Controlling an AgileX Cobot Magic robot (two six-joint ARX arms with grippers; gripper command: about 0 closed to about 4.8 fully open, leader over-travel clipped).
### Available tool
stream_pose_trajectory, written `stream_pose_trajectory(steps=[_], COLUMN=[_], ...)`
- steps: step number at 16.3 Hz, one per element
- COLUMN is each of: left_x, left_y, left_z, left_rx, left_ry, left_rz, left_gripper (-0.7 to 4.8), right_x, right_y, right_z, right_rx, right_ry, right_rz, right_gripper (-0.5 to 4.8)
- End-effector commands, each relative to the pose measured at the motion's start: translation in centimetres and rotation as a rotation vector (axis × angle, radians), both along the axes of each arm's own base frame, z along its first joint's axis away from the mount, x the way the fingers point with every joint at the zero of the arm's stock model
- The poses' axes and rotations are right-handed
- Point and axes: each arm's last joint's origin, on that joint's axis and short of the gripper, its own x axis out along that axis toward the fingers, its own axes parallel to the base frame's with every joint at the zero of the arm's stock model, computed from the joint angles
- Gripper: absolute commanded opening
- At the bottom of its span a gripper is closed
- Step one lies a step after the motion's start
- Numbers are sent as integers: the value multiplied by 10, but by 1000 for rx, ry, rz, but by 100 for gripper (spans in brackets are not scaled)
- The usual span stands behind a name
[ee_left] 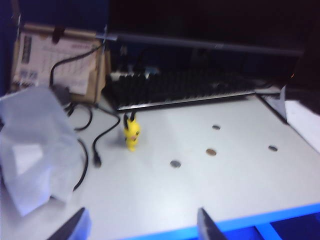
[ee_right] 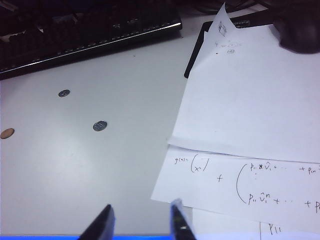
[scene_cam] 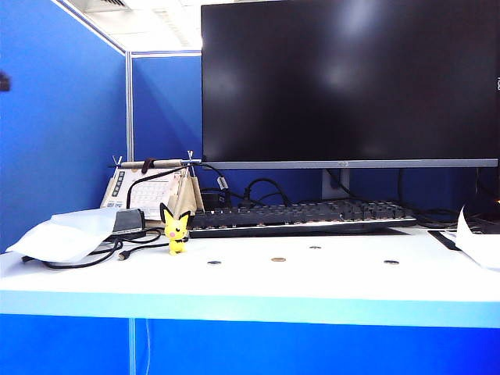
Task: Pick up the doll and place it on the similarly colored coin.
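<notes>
The yellow doll (scene_cam: 176, 230) stands upright on the white table near the keyboard's left end, and shows in the left wrist view as the doll (ee_left: 131, 134). The golden-brown coin (scene_cam: 278, 259) lies flat to its right, among three dark grey coins; the coin (ee_left: 211, 152) and the coin (ee_right: 6, 133) appear in both wrist views. My left gripper (ee_left: 141, 210) is open and empty over the table's front edge, well short of the doll. My right gripper (ee_right: 142, 204) is open and empty at the front edge beside the papers. Only a small tip of my left arm shows in the exterior view.
A black keyboard (scene_cam: 301, 215) and monitor (scene_cam: 348, 78) stand behind the coins. A white plastic bag (ee_left: 30, 150) and a black cable (ee_left: 97, 142) lie left of the doll. Handwritten papers (ee_right: 250, 115) cover the table's right side. Dark coins (scene_cam: 214, 262), (scene_cam: 315, 248), (scene_cam: 391, 262).
</notes>
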Motion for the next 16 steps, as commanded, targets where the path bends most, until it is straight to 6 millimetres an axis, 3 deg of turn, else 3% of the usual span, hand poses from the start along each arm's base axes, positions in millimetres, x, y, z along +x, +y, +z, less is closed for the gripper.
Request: stream_pose_trajectory(steps=[1,3,5,7,9,11,13,16], left_x=[12,23,47,82,115,153,175,213], left_y=[-15,-29,-55,-79,-87,-82,-69,-57], left_z=[4,7,7,3,2,6,9,-8], left_rx=[1,4,115,152,115,55,38,-40], left_ry=[-11,-15,8,74,140,183,185,288], left_rz=[-3,-2,-32,-74,-81,-51,-31,-143], left_gripper=[371,383,479,479,479,479,479,479], right_x=[0,0,0,0,0,-1,-1,-1], right_y=[0,0,0,0,0,0,0,0], right_z=[0,0,0,0,0,0,0,0], right_rx=[2,2,2,2,2,3,1,2], right_ry=[10,10,10,10,9,6,5,4], right_rz=[-2,-2,-2,-2,-2,0,-6,-5], right_gripper=[148,148,148,148,148,148,148,148])
